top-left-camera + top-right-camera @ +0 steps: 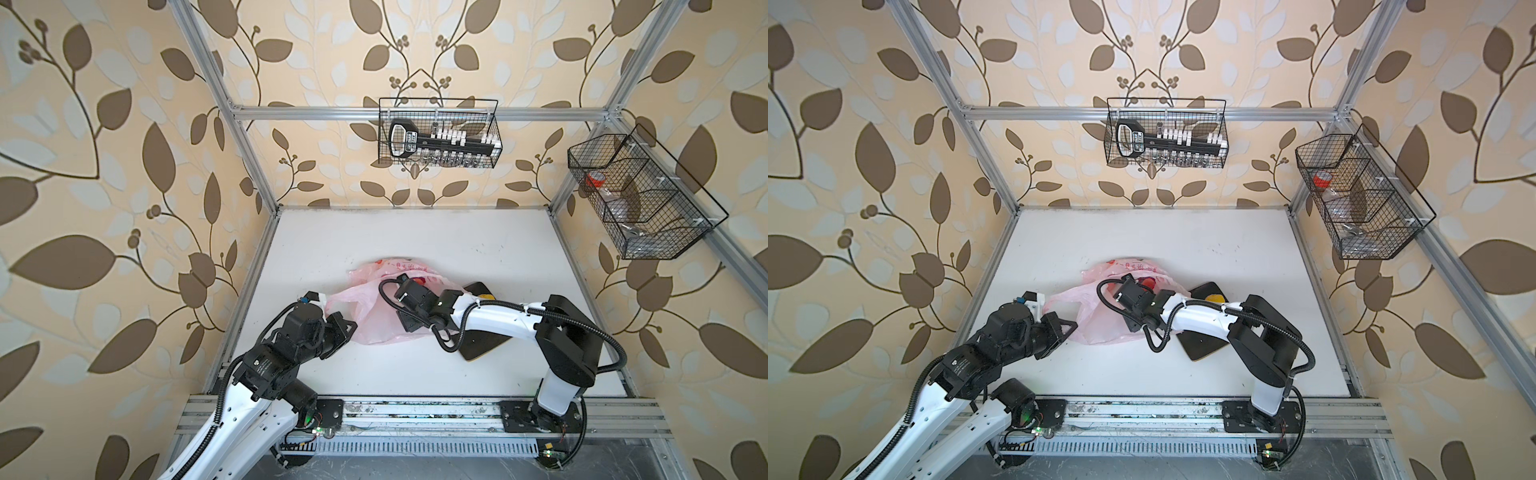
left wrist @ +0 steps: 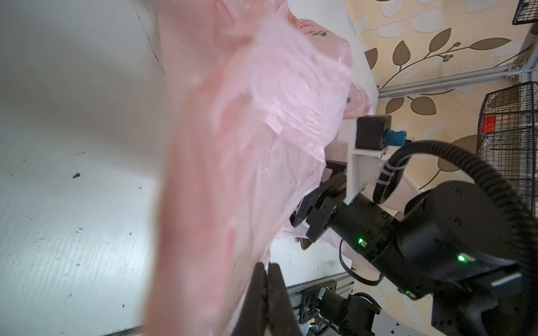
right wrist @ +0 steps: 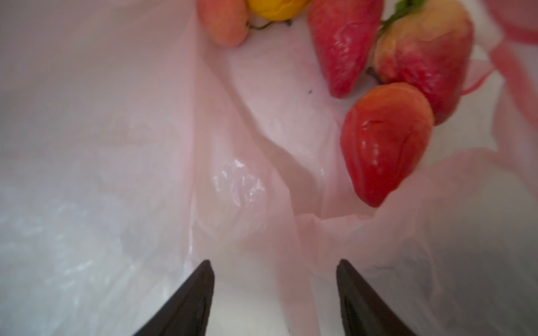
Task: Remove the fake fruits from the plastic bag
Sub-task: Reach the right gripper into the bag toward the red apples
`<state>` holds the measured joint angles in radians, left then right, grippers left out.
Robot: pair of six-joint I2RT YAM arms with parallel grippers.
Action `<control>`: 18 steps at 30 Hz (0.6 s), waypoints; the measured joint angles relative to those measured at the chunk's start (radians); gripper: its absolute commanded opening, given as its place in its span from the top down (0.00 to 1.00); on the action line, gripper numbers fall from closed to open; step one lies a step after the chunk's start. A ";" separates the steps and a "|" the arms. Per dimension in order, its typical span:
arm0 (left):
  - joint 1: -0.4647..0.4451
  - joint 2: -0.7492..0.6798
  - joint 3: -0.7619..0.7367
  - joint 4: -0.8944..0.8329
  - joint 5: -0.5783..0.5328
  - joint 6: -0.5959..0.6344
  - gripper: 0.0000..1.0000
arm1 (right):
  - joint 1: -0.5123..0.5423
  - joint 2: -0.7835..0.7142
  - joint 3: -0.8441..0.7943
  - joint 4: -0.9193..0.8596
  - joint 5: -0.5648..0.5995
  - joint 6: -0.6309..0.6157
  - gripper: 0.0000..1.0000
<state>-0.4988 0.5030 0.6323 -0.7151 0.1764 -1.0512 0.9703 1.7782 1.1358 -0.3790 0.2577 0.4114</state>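
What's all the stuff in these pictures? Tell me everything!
bag: one, pink, middle of the table.
strawberries: three, red, inside the bag.
yellow fruit: one, yellow, inside the bag.
second yellow fruit: one, yellow-orange, on the tray.
pinkish fruit: one, pinkish-orange, inside the bag.
tray: one, dark, on the table beside the bag.
wire baskets: two, black, hung on the back and right rails.
tool set: one, black and white, in the back basket.
table: one, white, under the bag and tray.
left gripper: one, black, shut on the bag's edge.
right gripper: one, black, open inside the bag, short of the strawberries.
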 measured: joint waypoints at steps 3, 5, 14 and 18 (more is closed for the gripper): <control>0.000 0.000 0.000 0.000 0.000 0.000 1.00 | 0.012 0.009 -0.010 0.006 -0.036 -0.001 0.29; 0.000 0.001 0.000 0.000 0.000 0.000 1.00 | 0.011 0.011 -0.010 0.006 -0.049 -0.002 0.29; 0.000 0.006 0.000 0.001 0.001 0.000 1.00 | -0.043 -0.002 0.034 0.048 -0.087 0.016 0.38; 0.000 0.017 0.000 0.002 0.002 0.000 1.00 | -0.060 -0.001 0.037 0.145 -0.108 0.080 0.43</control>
<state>-0.4988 0.5198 0.6323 -0.7132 0.1783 -1.0515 0.9100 1.7775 1.1728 -0.2340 0.1497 0.4911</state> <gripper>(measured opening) 0.048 0.582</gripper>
